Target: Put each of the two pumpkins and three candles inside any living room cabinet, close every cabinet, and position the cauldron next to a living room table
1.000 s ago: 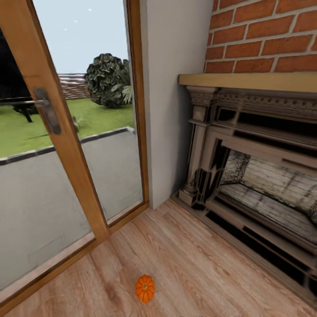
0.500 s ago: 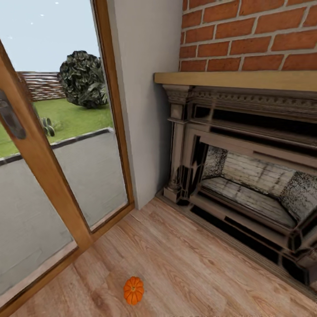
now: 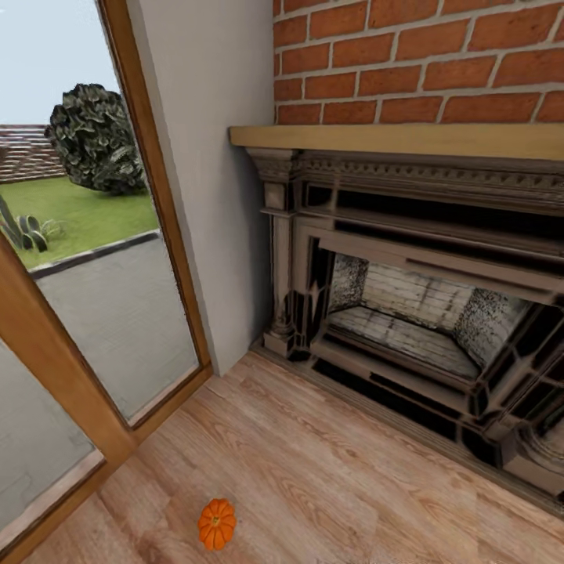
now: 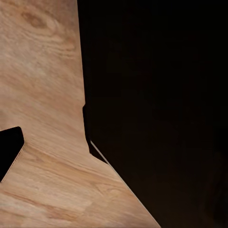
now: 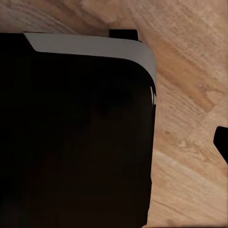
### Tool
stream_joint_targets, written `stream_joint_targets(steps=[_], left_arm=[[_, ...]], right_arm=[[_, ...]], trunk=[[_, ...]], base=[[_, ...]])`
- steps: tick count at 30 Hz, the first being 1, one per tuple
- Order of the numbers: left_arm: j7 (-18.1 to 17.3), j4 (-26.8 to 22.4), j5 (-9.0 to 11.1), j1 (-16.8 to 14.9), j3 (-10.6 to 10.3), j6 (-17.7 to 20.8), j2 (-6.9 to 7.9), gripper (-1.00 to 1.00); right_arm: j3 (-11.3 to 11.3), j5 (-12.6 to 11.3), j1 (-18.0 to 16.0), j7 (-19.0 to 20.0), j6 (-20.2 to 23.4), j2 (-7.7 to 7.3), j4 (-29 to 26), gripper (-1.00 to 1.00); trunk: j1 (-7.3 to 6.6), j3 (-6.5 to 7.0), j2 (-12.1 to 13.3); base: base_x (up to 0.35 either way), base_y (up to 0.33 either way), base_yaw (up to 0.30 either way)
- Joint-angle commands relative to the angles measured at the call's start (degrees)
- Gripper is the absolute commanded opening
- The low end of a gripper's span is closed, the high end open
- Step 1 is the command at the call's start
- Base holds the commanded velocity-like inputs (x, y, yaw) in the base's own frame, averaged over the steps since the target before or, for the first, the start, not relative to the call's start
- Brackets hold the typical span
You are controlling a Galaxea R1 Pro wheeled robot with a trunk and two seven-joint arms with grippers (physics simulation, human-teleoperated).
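One small orange ribbed pumpkin lies on the wooden floor near the bottom edge of the head view, in front of the glass door and left of the fireplace. The left wrist view looks down on floor planks and a large dark part of my own body, with a black tip at the picture's edge. The right wrist view has the same kind of scene, with a dark tip at its edge. I cannot tell how either gripper's fingers stand. The other pumpkin, candles, cabinet and cauldron are out of view.
A brick-and-stone fireplace with a wooden mantel fills the right side. A wood-framed glass door runs along the left, with a white wall section between them. Wooden floor lies ahead.
The whole head picture has swung to the right, so the camera moved. More of the fireplace shows, the door handle has left the picture, and the pumpkin sits lower and further left.
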Motion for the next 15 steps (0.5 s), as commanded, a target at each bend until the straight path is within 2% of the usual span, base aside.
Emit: stream_joint_targets(steps=[1, 15], left_arm=[[0.0, 0.0, 0.0, 0.01, 0.02, 0.0, 0.0, 1.0], [0.0, 0.0, 0.07, 0.0, 0.05, 0.0, 0.0, 1.0]], right_arm=[[0.0, 0.0, 0.0, 0.0, 0.0, 0.0, 0.0, 1.0], [0.0, 0.01, 0.0, 0.0, 0.0, 0.0, 0.0, 1.0]], trunk=[[0.0, -0.03, 0.0], [0.0, -0.4, 0.0]], base=[[0.0, 0.0, -0.274], [0.0, 0.0, -0.274]])
